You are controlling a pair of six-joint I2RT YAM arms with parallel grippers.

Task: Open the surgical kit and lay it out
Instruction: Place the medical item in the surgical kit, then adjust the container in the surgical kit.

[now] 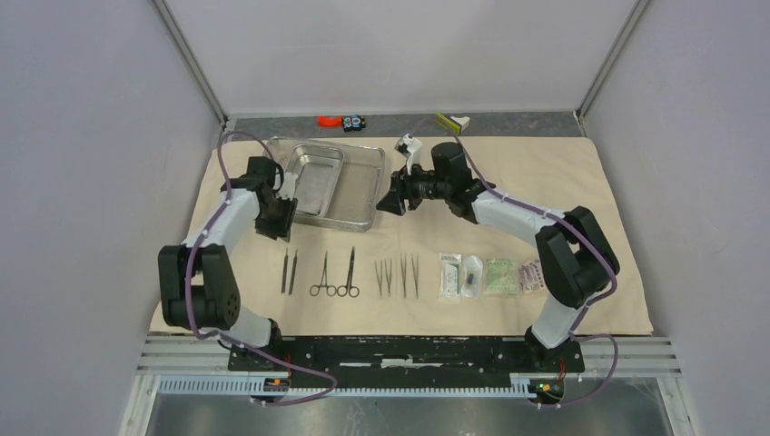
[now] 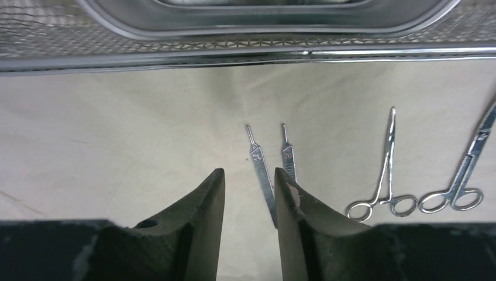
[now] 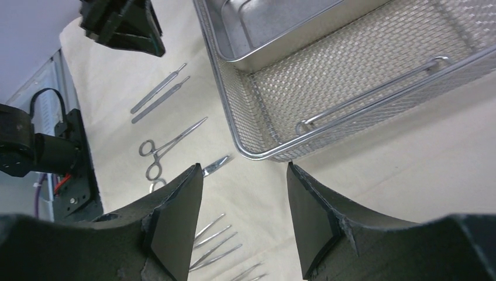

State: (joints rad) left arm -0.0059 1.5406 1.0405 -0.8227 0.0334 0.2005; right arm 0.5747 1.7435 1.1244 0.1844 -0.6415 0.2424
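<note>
The beige cloth wrap (image 1: 563, 182) lies spread flat on the table. The steel mesh tray (image 1: 363, 195) stands on it at the back left, with the smaller inner tray (image 1: 313, 177) in its left half. In a row nearer the front lie two thin flat handles (image 1: 289, 271), forceps (image 1: 322, 275), scissors (image 1: 349, 272), tweezers (image 1: 398, 275) and sealed packets (image 1: 490, 275). My left gripper (image 1: 277, 218) is open and empty by the tray's front left corner, above the handles (image 2: 260, 170). My right gripper (image 1: 389, 202) is open and empty beside the tray's right front corner (image 3: 257, 153).
Small orange and black pieces (image 1: 340, 120) and a yellow-green and white object (image 1: 451, 120) lie on the grey strip behind the cloth. Walls close in the left, right and back. A metal rail (image 1: 409, 350) runs along the near edge.
</note>
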